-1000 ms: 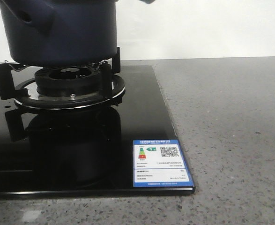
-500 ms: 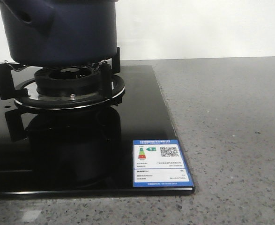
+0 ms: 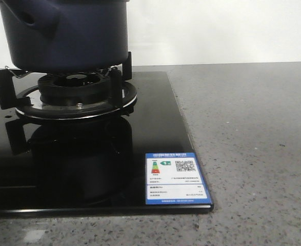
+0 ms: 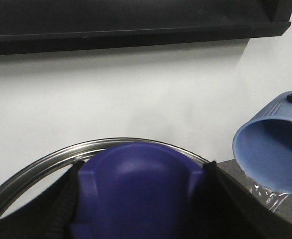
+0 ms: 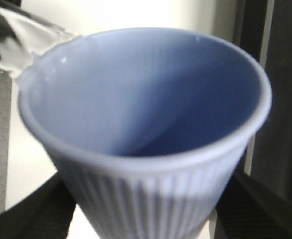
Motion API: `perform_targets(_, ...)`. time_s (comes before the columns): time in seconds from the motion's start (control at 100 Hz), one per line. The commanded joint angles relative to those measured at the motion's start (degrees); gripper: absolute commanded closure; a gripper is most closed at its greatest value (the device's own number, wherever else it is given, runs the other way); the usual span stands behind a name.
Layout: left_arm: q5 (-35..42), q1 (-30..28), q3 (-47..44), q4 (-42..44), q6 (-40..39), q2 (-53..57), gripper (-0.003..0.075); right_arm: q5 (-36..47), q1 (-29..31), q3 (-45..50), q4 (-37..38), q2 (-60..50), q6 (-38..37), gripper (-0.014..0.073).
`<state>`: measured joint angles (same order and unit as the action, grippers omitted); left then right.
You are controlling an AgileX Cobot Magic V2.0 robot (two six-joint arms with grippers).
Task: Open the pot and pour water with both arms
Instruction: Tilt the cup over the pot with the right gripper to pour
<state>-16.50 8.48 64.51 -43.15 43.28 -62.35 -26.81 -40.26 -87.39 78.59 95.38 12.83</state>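
Observation:
The dark navy pot [image 3: 63, 36] stands on the burner at the far left of the front view, its top cut off by the frame edge. Neither gripper shows in that view. My left gripper [image 4: 143, 167] is shut on the lid's purple-blue knob [image 4: 136, 199]; the lid's steel rim [image 4: 46, 162] curves behind it. A light blue ribbed cup [image 5: 146, 99] is held in my shut right gripper [image 5: 146, 209]. In the left wrist view the cup [image 4: 275, 149] is tilted and water [image 4: 265, 194] runs from its lip. The water stream [image 5: 21, 45] also shows at the cup's rim.
A gas burner with black pan supports [image 3: 76, 95] sits on a black glass hob [image 3: 155, 123] bearing a blue-and-white label [image 3: 175, 178]. Grey speckled counter [image 3: 253, 133] stretches to the right. A dark overhead ledge [image 4: 136, 20] runs along the white wall.
A dark shape at the top edge of the front view, right of the pot, left the frame earlier. The pot and hob have not moved.

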Motion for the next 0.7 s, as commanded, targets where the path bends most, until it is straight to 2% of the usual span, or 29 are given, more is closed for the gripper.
perform_targets(0.0,4.8,-0.1,2.3,-1.3,0.1,1.6,0.0361,1.0,0.1,-2.6,3.9,-2.8,0.3,0.0220)
perform_targets(0.41,4.7,-0.1,2.3,-1.3,0.1,1.6,0.0361,1.6,0.1,-2.6,9.1,-2.8,0.3,0.0220)
perform_targets(0.69,4.7,-0.1,2.3,-1.3,0.1,1.6,0.0361,2.3,0.1,-2.6,10.0,-2.8,0.3,0.0220)
